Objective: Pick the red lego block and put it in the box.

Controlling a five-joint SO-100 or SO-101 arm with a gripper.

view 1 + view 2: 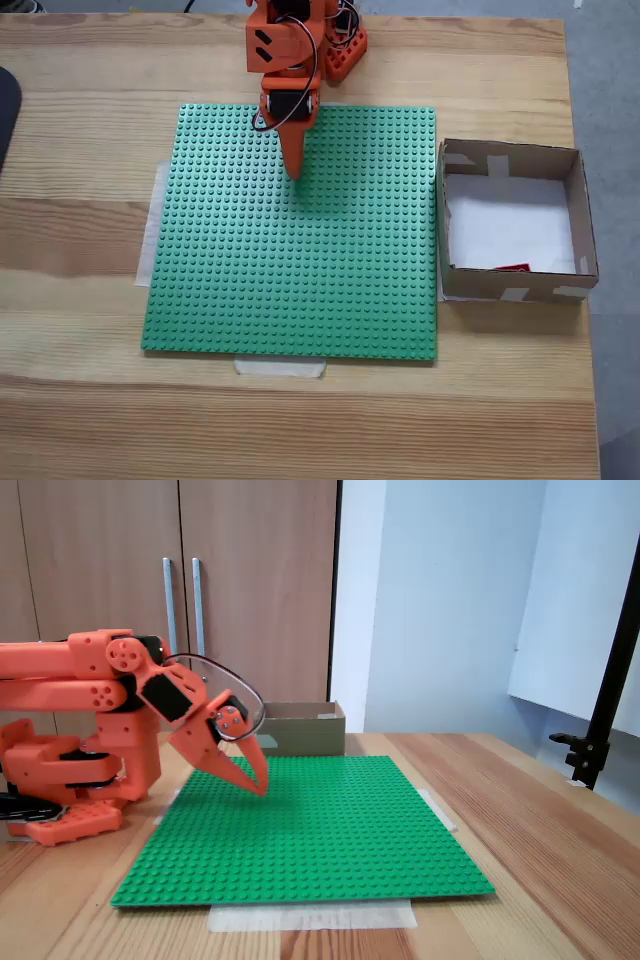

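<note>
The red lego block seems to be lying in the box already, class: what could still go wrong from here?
1. The red lego block lies tight against the near wall of the box, half hidden, so a check could miss it.
2. The gripper hangs low over the green baseplate; a downward move might scrape the studs.

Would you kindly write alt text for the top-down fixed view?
The red lego block lies inside the box, against its near wall. The orange arm's hand points down over the green baseplate, holding nothing.
</note>
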